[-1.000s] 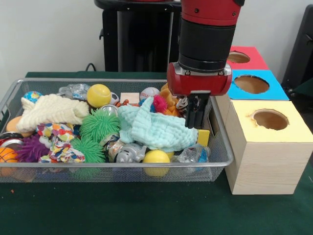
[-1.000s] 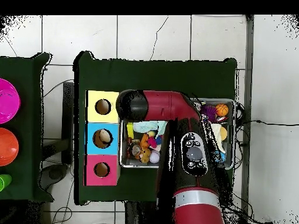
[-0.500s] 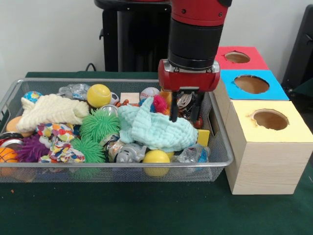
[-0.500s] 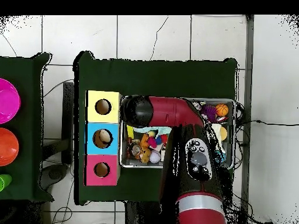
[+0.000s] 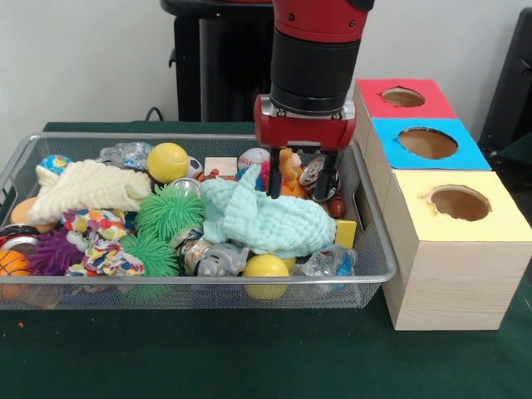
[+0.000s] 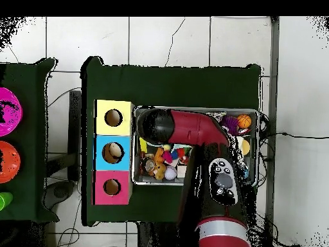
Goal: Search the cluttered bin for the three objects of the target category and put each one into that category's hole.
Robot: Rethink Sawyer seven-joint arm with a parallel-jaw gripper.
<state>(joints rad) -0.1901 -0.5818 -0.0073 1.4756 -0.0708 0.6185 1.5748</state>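
Right now I am hanging my arm straight down into the wire bin (image 5: pixel 366 249), wrist vertical, with my end effector (image 5: pixel 298 179) poised over the right half of the clutter. My two fingers (image 5: pixel 272 176) are standing spread apart, holding nothing. Between them an orange plush toy (image 5: pixel 290 170) is showing, and their tips are hovering just above the mint-green cloth (image 5: pixel 262 218) that is lying rumpled in the middle of the bin. Beside my right-hand finger in the front view a shiny crumpled can (image 5: pixel 313 172) is resting against the bin's back corner.

From overhead, my red upper arm (image 6: pixel 193 128) is crossing the bin at a slant, and it is hiding most of the contents beneath it.

Other things are crowding the bin: a cream cloth (image 5: pixel 87 188), two green spiky balls (image 5: pixel 169 211), a yellow tennis ball (image 5: pixel 168 161), a baseball (image 5: pixel 252 157), a yellow ball (image 5: pixel 266 269) at the front wall and a yellow block (image 5: pixel 346 233).

Just beside the bin, three boxes are sitting in a row on the green surface (image 5: pixel 249 357): the yellow box (image 5: pixel 453 249), the blue box (image 5: pixel 428 143) and the red box (image 5: pixel 403 96), each with a round hole on top.

I am finding no writing or label that I can read on anything.
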